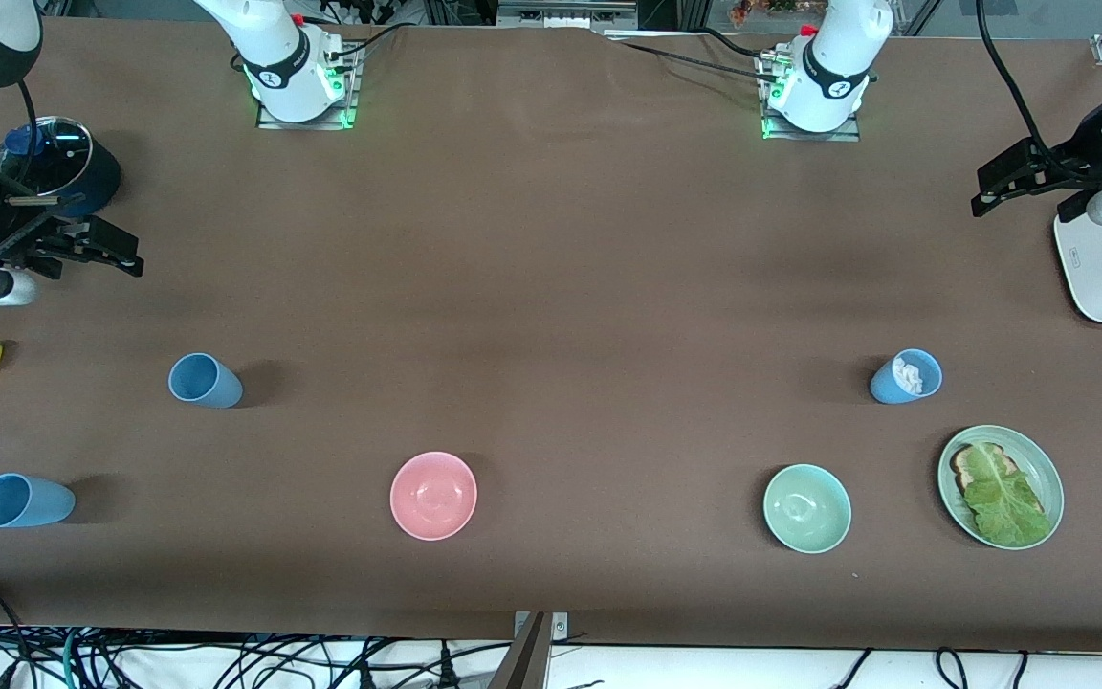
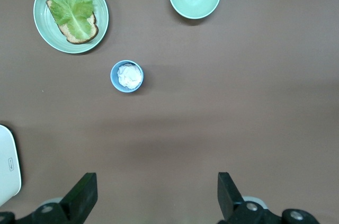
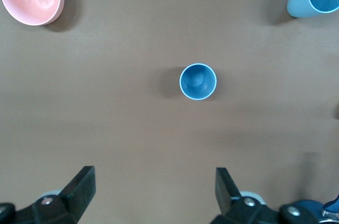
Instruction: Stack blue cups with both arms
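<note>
Blue cups: I count three on the desk, all upright. Landmark is the pink bowl (image 1: 433, 495). Cup one (image 1: 205, 380) sits toward the right arm's end from it and farther from the front camera; cup two (image 1: 23, 500) lies further that way, level with the bowl; cup three (image 1: 906, 376), white wad inside, is toward the left arm's end. Right pincer (image 3: 153, 195) spread wide, empty, high above cup one. Left pincer (image 2: 158, 197) spread, empty, above cup three.
</note>
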{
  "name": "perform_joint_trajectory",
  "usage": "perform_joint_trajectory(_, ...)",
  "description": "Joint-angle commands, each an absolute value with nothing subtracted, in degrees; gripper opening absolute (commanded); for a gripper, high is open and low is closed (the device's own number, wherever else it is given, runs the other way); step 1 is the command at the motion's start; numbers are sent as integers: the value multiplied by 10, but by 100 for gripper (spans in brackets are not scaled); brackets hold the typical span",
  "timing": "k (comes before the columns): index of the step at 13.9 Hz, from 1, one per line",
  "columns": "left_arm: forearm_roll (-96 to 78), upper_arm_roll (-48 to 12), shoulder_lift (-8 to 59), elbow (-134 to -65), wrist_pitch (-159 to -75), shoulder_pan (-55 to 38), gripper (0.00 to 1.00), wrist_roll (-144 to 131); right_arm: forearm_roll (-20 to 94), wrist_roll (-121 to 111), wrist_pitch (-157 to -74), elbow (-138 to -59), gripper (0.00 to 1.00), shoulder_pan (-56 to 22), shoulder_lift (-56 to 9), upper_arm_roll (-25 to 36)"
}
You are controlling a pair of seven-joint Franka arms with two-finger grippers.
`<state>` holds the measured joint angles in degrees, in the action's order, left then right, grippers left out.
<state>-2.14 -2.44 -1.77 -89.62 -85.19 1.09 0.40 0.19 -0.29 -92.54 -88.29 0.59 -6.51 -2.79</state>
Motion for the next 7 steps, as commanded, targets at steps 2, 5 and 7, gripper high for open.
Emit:
perform_joint_trajectory(2, -8, -24, -18, -897, -847, 6, 100, 0, 11, 2, -924, -870, 100, 7, -69, -31)
perform_joint_trajectory(5, -8, -24, -18, -896, -847, 6, 100, -1, 11, 2, -922, -868, 100, 6, -69, -32)
perform_joint_trajectory(7, -8, -24, -18, -897, -847, 6, 100, -1, 11, 2, -922, -867, 100, 6, -69, -32)
